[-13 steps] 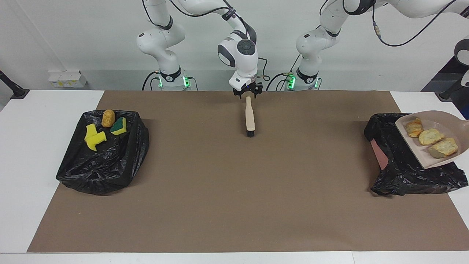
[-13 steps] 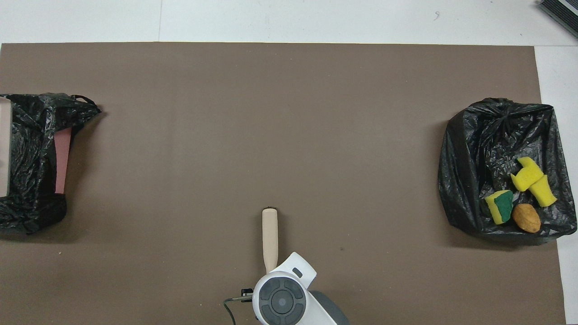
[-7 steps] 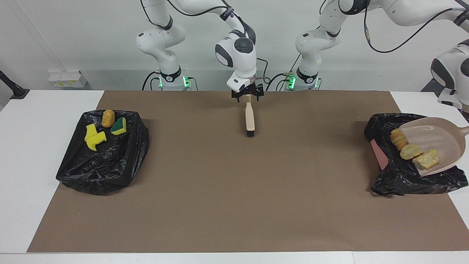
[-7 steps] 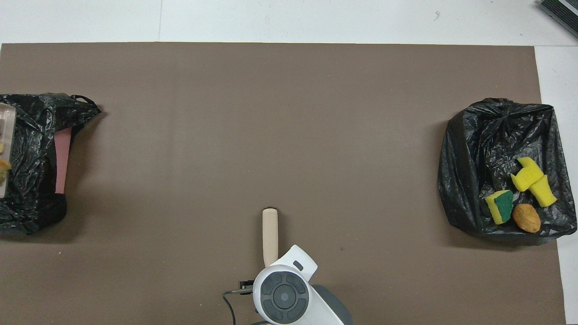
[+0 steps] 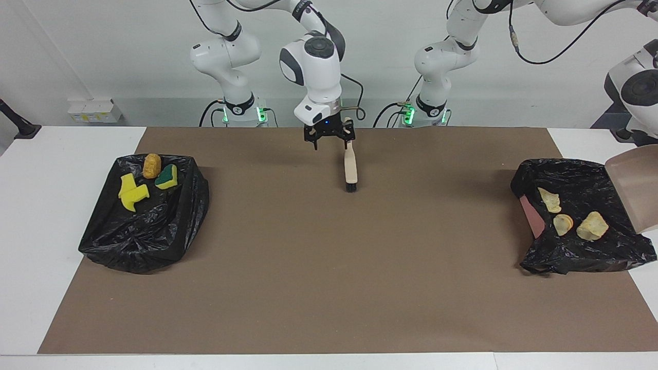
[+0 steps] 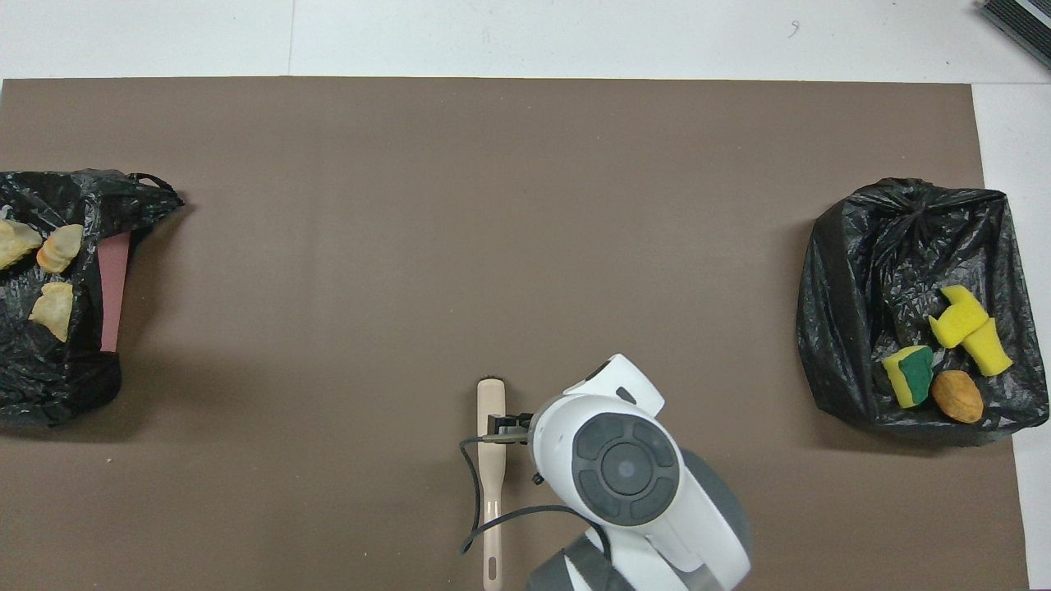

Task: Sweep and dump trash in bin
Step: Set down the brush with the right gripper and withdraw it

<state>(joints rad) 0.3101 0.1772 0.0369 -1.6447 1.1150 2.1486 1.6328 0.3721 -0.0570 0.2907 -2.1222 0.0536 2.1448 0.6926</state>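
Dustpan (image 5: 635,187) over bin (image 5: 576,257), only in facing view.

Brown mat (image 5: 329,267) covers the table. Brush (image 5: 350,167) lies flat near the robots, bristles pointing away from them. Right gripper (image 5: 329,140) hangs just beside its handle, fingers spread, holding nothing. Black-lined bin (image 5: 565,246) at the left arm's end contains three bread-like lumps (image 5: 570,216); the tilted dustpan (image 5: 635,190) overhangs its outer edge. Black-lined bin (image 5: 133,246) at the right arm's end holds yellow sponge pieces (image 5: 132,192), a green-backed sponge (image 5: 166,177) and one bread lump (image 5: 151,165).
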